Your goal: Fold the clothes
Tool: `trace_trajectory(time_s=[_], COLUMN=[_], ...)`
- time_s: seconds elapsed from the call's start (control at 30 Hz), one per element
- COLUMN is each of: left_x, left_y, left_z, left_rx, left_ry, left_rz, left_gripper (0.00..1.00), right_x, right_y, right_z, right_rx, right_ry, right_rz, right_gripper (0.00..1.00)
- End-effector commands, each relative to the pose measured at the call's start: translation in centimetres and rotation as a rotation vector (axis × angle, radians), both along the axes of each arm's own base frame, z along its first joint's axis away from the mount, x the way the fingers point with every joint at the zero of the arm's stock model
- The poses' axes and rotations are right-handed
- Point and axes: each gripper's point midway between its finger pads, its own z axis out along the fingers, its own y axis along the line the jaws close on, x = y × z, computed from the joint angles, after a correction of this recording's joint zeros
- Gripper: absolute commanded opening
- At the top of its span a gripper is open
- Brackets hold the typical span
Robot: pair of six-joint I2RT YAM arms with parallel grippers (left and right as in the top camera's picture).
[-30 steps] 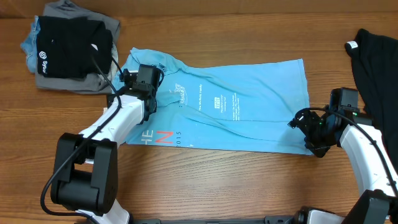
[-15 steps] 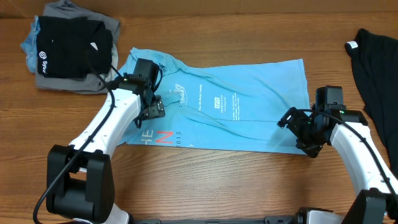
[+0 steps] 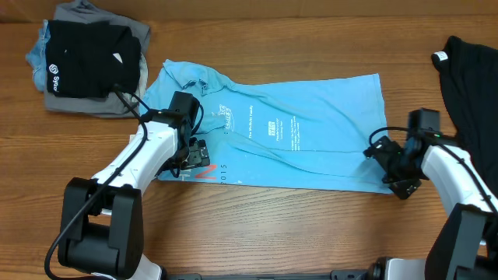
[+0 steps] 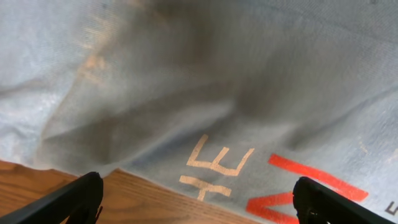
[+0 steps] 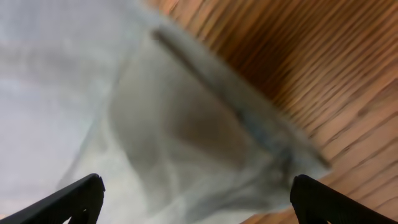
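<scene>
"HE", red "N", on blue T-shirt (image 4: pixel 217 93)

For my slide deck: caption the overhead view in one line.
Left arm and right arm, jaws open, at the near corners of a light blue T-shirt spread on a wooden table.

The wooden table (image 3: pixel 272 225) bears a light blue T-shirt (image 3: pixel 311 140), a folded clothes stack (image 3: pixel 87 62) and a black garment (image 3: pixel 471 78).

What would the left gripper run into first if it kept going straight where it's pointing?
Most likely the light blue T-shirt, near its hem by the lettering. The left gripper points down at it, jaws open; depth is unclear.
</scene>
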Motion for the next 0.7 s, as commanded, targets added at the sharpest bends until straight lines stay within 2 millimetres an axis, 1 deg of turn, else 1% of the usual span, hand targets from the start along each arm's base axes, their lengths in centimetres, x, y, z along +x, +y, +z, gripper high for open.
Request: trace_trajectory(time_s=[0.0,0.13,0.2,0.27,0.33,0.5,0.67], left_x=[-0.16,0.03,-0.01,-0.01,0.00,0.02,-0.01], left_y=[-0.10,-0.14,-0.13,-0.12,-0.13,-0.14,-0.13], left_z=[-0.13,-0.12,-0.12,-0.12,-0.12,-0.12,-0.12], left_rx=[-0.015,-0.017,-0.016,-0.016,-0.016,-0.017,-0.016], left_ry=[-0.009,-0.017,-0.015,-0.015,-0.015,-0.016,-0.015], left_rz=[0.024,0.024,0.024,0.024,0.024,0.024,0.024], left_gripper=[1.00,1.00,1.00,1.00,1.00,1.00,1.00], right_x=[0.31,0.55,0.82,1.07,1.13,1.17,0.82], right_y=[-0.11,-0.06,-0.10,-0.02,0.21,0.47,0.56], right_z=[0.01,0.05,0.08,0.11,0.15,0.17,-0.44], right_rx=[0.008,0.012,0.011,0.016,0.030,0.044,0.050], right_ry=[-0.018,-0.029,-0.040,-0.051,-0.054,-0.057,-0.038], right_rz=[0.041,0.041,0.042,0.042,0.042,0.043,0.043], right_gripper=[1.00,0.99,0.96,0.90,0.87,0.81,0.80])
